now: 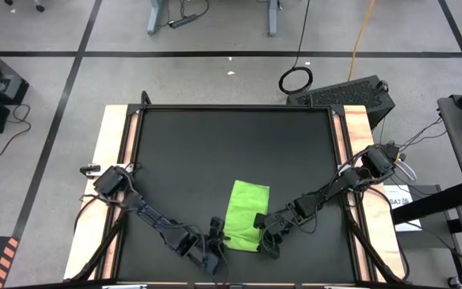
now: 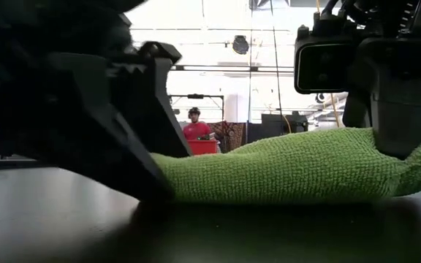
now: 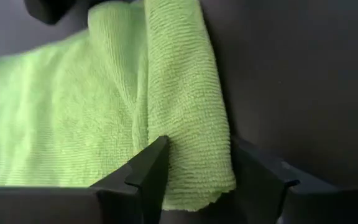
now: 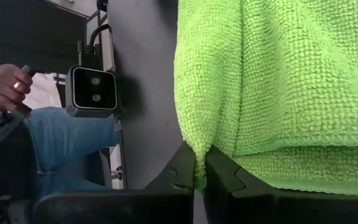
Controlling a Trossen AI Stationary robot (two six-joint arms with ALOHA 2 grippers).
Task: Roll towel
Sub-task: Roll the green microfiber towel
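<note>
The lime-green towel (image 1: 245, 215) lies on the black table near its near edge, with its near end doubled into a thick fold (image 3: 185, 124). In the low view the towel (image 2: 283, 168) humps up toward the right. My left gripper (image 1: 217, 241) is at the towel's near left corner, open, its fingers on either side of the fold (image 3: 197, 177). My right gripper (image 1: 261, 233) is at the towel's near right corner, shut on the towel's edge (image 4: 199, 171). My left gripper's one finger (image 3: 151, 171) lies against the fold's inner side, on the flat cloth; whether the other finger (image 3: 260, 177) touches the fold I cannot tell. The fingers come low from the near left side, and the fold lies along the gap between them. The towel rests on the table. My right gripper pinches the folded edge (image 4: 197, 146) of the towel's near right end between its two fingertips, over several layers. The fingers slant down from the right. The cloth is raised a little at the fingers (image 2: 400, 142), and the rest lies on the table.
The table's wooden side strips (image 1: 111, 160) run along its left and right. A low camera (image 4: 92, 93) stands at the near edge, with a seated person's hand and leg (image 4: 61, 137) behind it. Bare black table (image 1: 231, 144) lies beyond the towel.
</note>
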